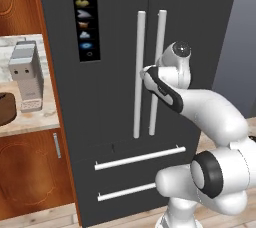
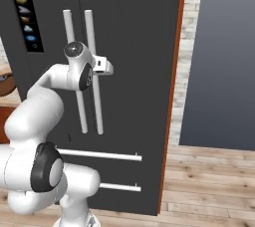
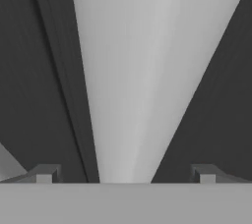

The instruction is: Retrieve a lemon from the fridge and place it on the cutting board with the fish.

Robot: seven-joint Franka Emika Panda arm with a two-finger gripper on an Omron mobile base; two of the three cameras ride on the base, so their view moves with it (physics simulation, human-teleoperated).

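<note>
Two fridge [image 1: 120,32] doors shut, lemon presumably inside; door-opening step in hand, gripper [image 3: 125,174] spread wide astride right handle [image 3: 133,80], pads not yet touching; next likely needs clamping on bar, then pulling outward.

A counter [image 1: 35,120] is carrying a grey appliance [image 1: 26,74] and a brown board [image 1: 6,108] at its left edge.

The arm [image 1: 210,112] is glossy white with rounded links. Dark bands ring its joints. A round grey cap tops the wrist.
</note>
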